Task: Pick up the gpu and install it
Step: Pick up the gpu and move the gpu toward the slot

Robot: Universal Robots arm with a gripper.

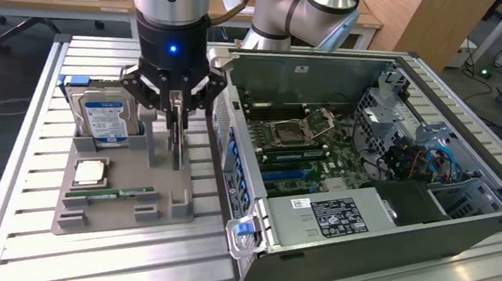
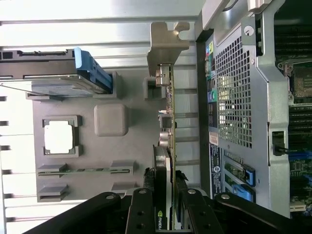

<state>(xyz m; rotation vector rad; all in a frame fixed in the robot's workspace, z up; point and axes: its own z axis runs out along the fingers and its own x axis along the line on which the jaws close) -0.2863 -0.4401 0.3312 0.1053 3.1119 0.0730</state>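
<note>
End effector [image 1: 178, 114] clenched on gpu [image 2: 165, 136]; card upright on edge over grey holder tray [image 1: 115, 211] on worktop [image 1: 20, 242], beside open computer case [image 1: 333, 252]; judged best: lift straight, hold card vertical, steer bracket clear of case wall.

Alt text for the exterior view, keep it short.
The arm's end effector grips the gpu, standing on edge over a grey parts tray on a slatted metal table. The tray also holds a hard drive, a CPU and a RAM stick; an open PC case sits at the exterior view's right.
</note>
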